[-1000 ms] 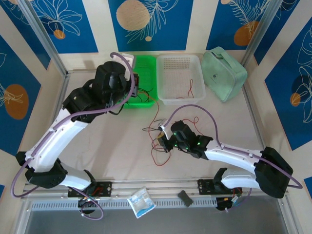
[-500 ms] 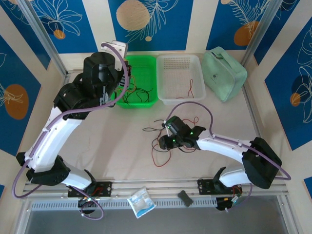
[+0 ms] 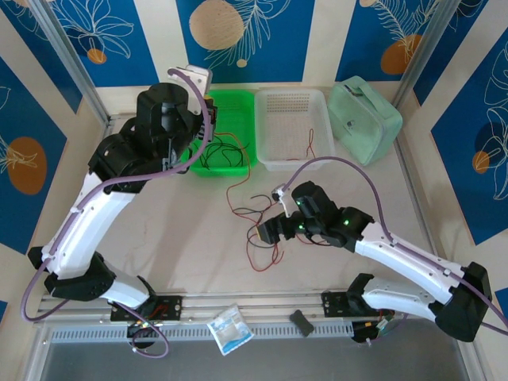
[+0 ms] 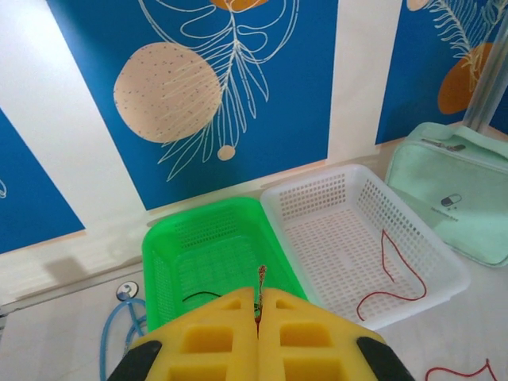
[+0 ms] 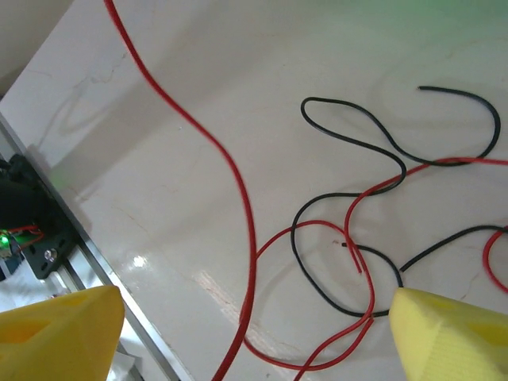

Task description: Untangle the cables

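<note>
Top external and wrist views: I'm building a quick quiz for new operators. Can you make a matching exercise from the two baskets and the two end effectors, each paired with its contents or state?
Column one
1. green basket
2. white basket
3. left end effector
4. right end effector

Column two
A. open over the tangled wires on the table
B. holds black wires
C. shut on a thin wire end
D. holds one red wire

Pairs: 1-B, 2-D, 3-C, 4-A
</note>
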You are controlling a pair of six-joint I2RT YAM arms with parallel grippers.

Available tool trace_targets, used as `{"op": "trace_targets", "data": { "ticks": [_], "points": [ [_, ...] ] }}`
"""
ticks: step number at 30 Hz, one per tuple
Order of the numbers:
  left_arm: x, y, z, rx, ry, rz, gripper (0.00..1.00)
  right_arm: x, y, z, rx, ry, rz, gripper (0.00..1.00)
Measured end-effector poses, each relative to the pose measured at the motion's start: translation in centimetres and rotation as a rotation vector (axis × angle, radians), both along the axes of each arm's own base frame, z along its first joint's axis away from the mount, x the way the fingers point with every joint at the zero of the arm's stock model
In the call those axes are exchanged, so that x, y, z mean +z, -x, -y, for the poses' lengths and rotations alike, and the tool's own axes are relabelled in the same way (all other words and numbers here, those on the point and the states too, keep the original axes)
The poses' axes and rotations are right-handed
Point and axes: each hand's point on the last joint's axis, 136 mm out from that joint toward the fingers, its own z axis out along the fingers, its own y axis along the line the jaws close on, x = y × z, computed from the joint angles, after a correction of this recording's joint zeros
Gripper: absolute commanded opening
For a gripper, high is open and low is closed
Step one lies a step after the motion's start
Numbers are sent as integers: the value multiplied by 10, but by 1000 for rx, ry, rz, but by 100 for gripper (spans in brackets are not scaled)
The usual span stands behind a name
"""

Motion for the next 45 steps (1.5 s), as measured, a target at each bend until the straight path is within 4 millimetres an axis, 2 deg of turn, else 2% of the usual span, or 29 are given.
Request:
{"op": "trace_targets", "data": {
  "ticks": [4,7,11,15,19,23,29,33,35,37,40,42,45],
  "points": [
    [8,0,11,-49,32,10,4,1,-6,0,10,16,49,88],
    [16,-5,29,-101,72,31,4,15,-11,9,-42,-6,118,87],
    [18,-22,62,-161,111,59,4,44,-3,40,-160,-103,210,88],
    [16,-45,98,-218,130,107,5,55,10,71,-265,-181,221,88],
    [16,-64,127,-259,149,165,5,43,19,88,-334,-182,158,87],
    [32,-77,148,-291,181,245,6,20,24,95,-378,-143,76,87],
    [72,-83,157,-298,223,419,7,3,28,101,-419,-116,12,86],
    [82,-91,165,-288,220,518,6,-2,30,106,-448,-100,-9,86],
    [83,-101,173,-265,214,595,5,-4,32,110,-461,-97,-17,86],
    [80,-115,183,-235,208,671,4,-3,34,113,-471,-104,-20,86],
    [61,-144,202,-188,198,758,5,-2,37,119,-488,-117,-24,85],
    [34,-167,214,-174,188,762,6,-2,39,122,-498,-124,-27,85],
    [-20,-202,224,-165,145,691,5,-2,42,126,-513,-134,-30,85]
  ]
}}
